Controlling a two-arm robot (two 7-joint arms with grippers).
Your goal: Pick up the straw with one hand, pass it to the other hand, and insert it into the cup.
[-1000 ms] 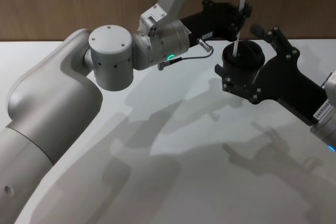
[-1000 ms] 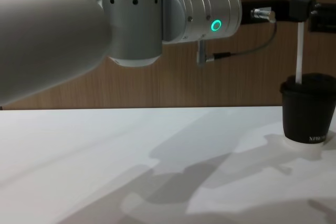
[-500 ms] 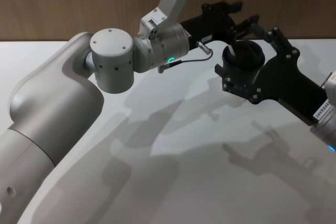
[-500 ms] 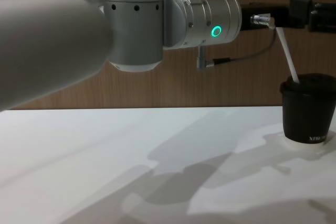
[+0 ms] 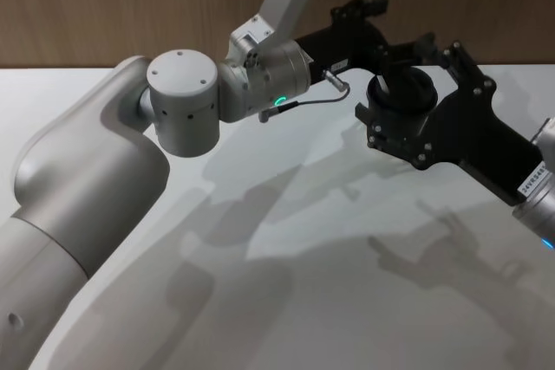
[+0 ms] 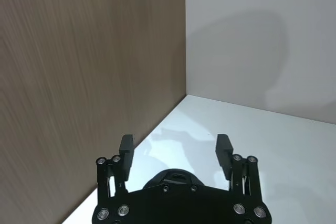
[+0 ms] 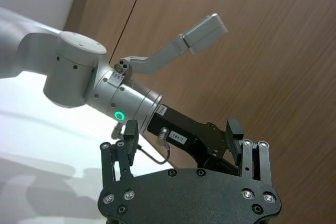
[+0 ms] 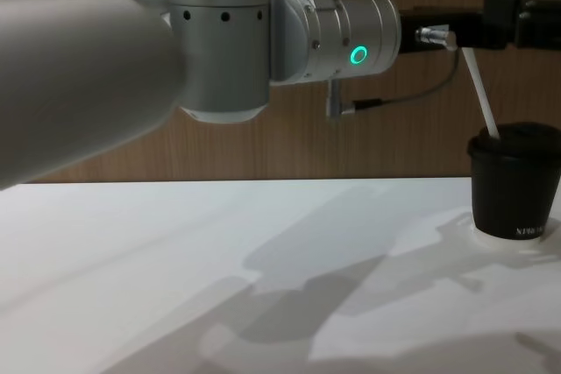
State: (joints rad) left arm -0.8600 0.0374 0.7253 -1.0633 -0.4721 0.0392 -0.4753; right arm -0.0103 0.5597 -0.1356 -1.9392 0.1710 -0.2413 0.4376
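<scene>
Chest view: one cup (image 8: 514,184) at right edge on counter (image 8: 219,269), small white print near its base, unreadable. One straw (image 8: 480,94) stands tilted in its lid. Left gripper (image 6: 174,153) jaws wide apart, empty. Right gripper (image 7: 182,137) jaws spread, empty.

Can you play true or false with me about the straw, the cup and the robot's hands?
1. The straw is in the cup. True.
2. The straw stands straight up. False: it leans to one side, with its lower end in the lid.
3. The left gripper is squeezing the straw. False: its jaws are open with nothing between them.
4. The cup stands upright on the table. True.
5. The right gripper has its jaws shut. False: they are open and hold nothing.
</scene>
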